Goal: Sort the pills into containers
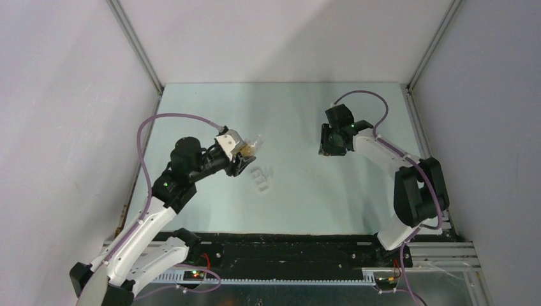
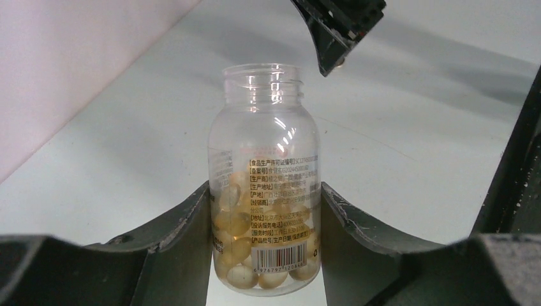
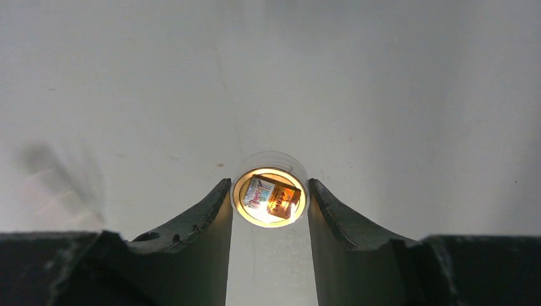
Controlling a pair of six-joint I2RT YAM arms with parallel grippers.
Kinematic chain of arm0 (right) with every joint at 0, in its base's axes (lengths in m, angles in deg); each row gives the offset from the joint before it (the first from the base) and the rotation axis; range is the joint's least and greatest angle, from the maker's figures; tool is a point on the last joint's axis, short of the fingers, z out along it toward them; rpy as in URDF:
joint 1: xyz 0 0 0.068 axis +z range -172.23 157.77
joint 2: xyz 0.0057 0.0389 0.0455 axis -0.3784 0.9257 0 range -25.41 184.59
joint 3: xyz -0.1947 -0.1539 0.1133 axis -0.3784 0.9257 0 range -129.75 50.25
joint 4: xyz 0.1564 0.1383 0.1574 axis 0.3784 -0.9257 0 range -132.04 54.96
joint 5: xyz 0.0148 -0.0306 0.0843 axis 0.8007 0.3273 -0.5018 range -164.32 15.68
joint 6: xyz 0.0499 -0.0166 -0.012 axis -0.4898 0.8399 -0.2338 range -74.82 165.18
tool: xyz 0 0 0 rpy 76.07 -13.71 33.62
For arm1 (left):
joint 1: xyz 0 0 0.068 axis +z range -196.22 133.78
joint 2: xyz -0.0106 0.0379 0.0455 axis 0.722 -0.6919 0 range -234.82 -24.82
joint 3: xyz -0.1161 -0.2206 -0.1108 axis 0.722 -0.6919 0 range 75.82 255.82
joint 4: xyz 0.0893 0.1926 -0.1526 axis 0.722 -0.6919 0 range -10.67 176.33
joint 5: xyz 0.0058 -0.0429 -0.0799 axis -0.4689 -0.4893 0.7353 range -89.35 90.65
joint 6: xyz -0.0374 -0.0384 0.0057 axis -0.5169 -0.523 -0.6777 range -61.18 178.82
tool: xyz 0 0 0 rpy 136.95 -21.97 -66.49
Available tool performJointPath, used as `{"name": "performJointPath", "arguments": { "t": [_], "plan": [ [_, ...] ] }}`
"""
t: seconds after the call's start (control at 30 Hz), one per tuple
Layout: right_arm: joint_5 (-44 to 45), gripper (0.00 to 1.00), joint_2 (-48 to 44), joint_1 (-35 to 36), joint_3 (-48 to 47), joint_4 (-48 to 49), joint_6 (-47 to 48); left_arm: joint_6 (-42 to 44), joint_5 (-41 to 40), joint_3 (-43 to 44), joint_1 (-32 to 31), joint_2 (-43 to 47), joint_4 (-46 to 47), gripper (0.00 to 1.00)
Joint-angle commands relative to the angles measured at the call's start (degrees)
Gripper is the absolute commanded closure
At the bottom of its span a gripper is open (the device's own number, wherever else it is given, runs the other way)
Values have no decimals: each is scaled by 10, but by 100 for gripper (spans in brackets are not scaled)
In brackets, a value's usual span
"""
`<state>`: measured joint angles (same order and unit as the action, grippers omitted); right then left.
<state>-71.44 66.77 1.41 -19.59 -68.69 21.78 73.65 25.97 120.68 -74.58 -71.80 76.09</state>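
Left hand point(image 2: 265, 188) grips the open bottle point(image 2: 265, 146) of pills point(image 2: 239, 223); right hand point(image 3: 269, 188) pinches its cap point(image 3: 269, 199); we judge the pill box point(image 1: 263, 178) still unfilled.

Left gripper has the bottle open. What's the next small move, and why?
Probably ease the left gripper so the open mouth of the bottle sits over the pill box, then tip. The bottle is uncapped with pills in its base, and the top view shows the box apart from it.

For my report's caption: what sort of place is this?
Probably a robotics lab test cell: plain white walls and grey metal frame posts enclose a pale green table, with a white-and-black left arm and right arm bolted at its near edge.
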Motion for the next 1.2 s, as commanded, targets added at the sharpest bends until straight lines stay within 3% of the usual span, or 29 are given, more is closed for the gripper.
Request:
{"name": "performJointPath", "arguments": {
  "t": [0.0,0.33,0.4,0.47,0.6,0.8,1.0,1.17],
  "plan": [
    [58,61,41,-1,11,5,-13,-34,-31,-11,-1,10,39,100],
    [96,48,81,-1,48,55,-18,-63,-33,-32,-1,3,57,100],
    [105,40,82,-1,44,47,-23,-64,-33,-28,-1,-4,48,99],
    [110,24,80,-2,42,36,-24,-64,-32,-21,-1,-10,44,98],
    [92,16,63,-5,40,30,-9,-62,-32,-17,-1,-17,48,98],
    [-50,19,16,10,31,60,56,-83,-46,-27,-1,-25,61,98],
    [-282,25,28,81,24,134,125,-89,-72,-57,-1,-21,76,99],
    [-340,33,81,152,-2,195,85,-76,-96,-77,-1,-11,79,100]
  ]
}}
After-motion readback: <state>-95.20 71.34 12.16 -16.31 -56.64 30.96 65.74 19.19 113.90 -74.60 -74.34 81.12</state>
